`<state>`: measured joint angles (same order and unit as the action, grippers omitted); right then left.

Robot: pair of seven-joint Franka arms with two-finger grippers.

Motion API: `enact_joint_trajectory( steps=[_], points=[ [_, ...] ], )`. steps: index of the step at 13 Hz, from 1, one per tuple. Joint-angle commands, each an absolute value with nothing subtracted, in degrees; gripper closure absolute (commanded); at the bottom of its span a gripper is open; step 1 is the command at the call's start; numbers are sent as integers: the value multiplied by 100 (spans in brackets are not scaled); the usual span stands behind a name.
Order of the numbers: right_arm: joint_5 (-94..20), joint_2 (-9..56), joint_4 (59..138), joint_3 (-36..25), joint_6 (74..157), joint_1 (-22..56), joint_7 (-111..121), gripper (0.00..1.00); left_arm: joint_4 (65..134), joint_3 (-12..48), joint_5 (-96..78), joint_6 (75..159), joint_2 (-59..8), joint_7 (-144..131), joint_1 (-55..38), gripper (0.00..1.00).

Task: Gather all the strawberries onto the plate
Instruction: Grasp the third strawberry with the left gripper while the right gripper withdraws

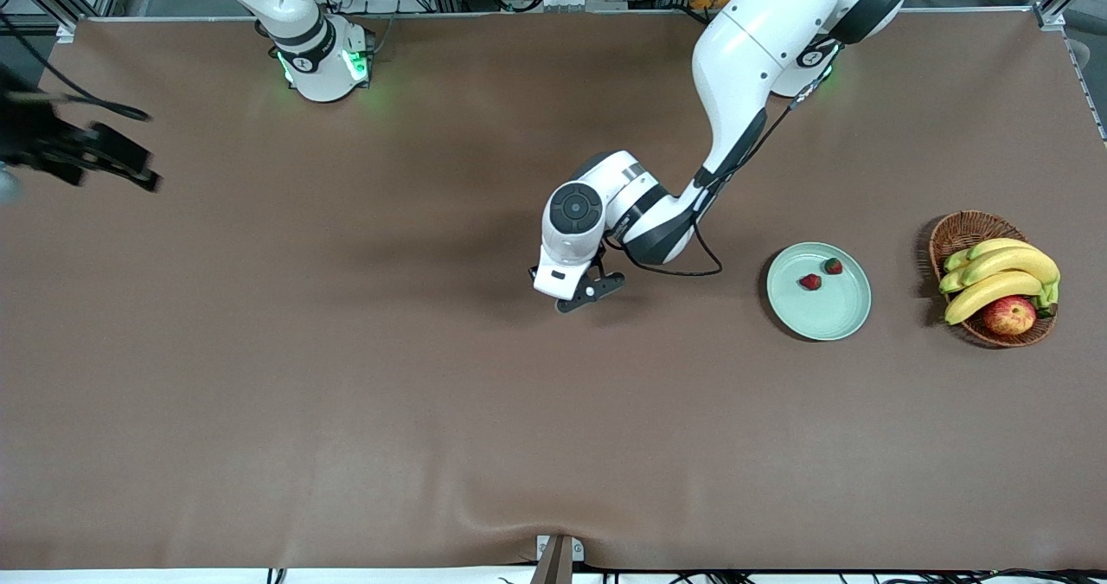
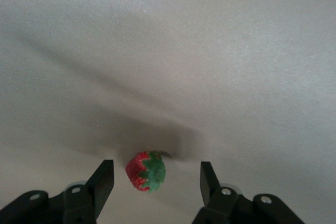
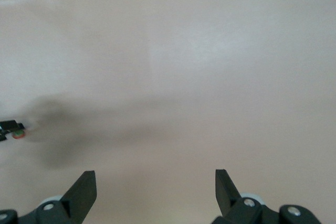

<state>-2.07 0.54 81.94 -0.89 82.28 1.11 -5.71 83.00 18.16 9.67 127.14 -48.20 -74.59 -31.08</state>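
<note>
Left pincer [image 2: 157,179] low over brown bench [image 1: 346,376], mid-frame in front view, jaws apart either side of third small red green-capped strawberry [image 2: 146,171], no contact visible. Best practice: centre berry, close gently, avoid squashing. Two strawberries [image 1: 810,282] [image 1: 833,266] already in pale mint-green round plate [image 1: 843,317], centre-right. Right pincer [image 3: 156,190] wide open, moving.

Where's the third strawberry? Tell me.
In the left wrist view the strawberry lies on the table between the left pincer's open fingers, near the table's middle, apart from the plate holding two others.
</note>
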Motion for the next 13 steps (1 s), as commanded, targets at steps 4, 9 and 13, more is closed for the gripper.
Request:
enact_joint_trajectory(
  steps=[4,9,13],
  points=[
    [52,-220,8060,-26,8060,-729,384,0,8314,1740,1178,12735,-4896,-7611,-3190,37],
    [97,-281,8165,-26,7453,-694,378,0,8473,1740,1178,12727,-4896,-7603,-3270,48],
    [79,-272,8174,-26,7664,-686,378,0,8473,1740,1178,12665,-4834,-7568,-3235,99]
  ],
)
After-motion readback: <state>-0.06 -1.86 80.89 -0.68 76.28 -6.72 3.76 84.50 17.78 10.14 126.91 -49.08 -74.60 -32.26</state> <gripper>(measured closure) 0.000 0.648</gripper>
